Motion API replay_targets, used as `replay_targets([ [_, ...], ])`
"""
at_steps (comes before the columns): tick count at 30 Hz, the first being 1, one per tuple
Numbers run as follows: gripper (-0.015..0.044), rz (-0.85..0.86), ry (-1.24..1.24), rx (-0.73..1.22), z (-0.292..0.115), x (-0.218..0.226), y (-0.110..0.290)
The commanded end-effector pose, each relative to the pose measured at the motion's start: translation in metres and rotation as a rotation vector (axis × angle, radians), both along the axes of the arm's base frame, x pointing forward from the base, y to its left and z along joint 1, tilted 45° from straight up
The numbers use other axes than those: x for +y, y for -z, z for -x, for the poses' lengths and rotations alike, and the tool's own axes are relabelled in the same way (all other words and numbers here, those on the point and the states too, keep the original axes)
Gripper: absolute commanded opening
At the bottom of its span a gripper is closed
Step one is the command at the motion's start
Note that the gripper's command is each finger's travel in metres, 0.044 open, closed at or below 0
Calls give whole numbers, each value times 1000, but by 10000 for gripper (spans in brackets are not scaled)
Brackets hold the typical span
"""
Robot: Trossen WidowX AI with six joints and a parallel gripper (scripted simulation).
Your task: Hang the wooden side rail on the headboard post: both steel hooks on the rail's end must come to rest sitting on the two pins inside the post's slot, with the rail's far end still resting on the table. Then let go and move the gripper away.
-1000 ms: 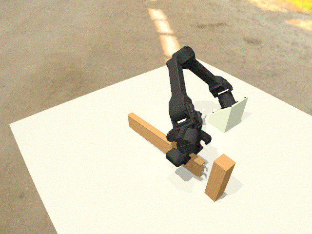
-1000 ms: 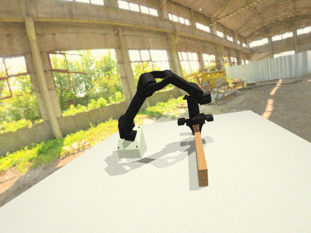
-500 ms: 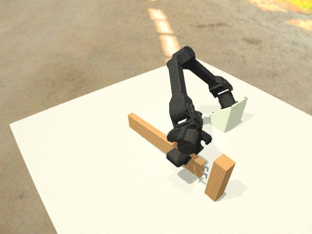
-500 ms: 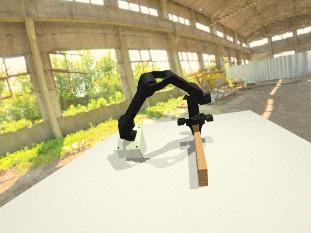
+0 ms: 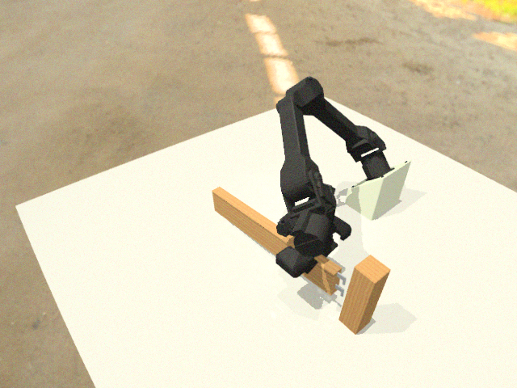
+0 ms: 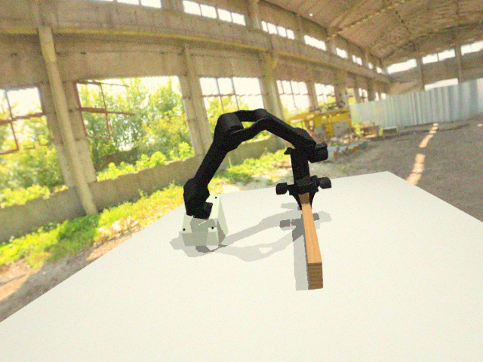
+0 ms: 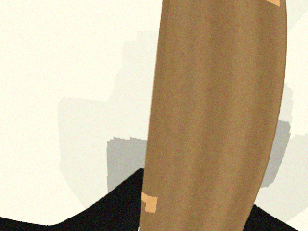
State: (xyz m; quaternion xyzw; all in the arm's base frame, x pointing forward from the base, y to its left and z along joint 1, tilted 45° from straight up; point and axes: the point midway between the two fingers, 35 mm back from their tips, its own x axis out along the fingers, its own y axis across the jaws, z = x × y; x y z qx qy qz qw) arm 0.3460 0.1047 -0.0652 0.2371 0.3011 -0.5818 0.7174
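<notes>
At left on the white table [image 5: 125,271], far end of the wooden side rail [image 5: 246,219] resting on the surface, board running diagonally toward the lower right. Near the hooked end, gripper [image 5: 306,255] clamped down across the rail, jaws closed on the wood with one on each long face, board passing between them; hooked end lifted clear of the table, shadow visible beneath. Past the gripper, two steel hooks [image 5: 340,283] projecting from the rail's end, one above the other, just beside the headboard post [image 5: 363,293] but short of it, a narrow gap showing. Post upright, to the right of the hooks; slot and pins not discernible. Farther back, pale arm base [image 5: 382,190]. In the wrist view, rail [image 7: 215,135] filling the centre, running away from the jaws.
</notes>
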Motion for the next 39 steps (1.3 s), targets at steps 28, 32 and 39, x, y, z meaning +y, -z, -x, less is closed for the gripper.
replay_targets([
  [28,0,-7,-9,-9,-1,9,1],
  [32,0,-7,-9,-9,-1,9,2],
  [39,0,-7,-9,-9,0,8,3],
])
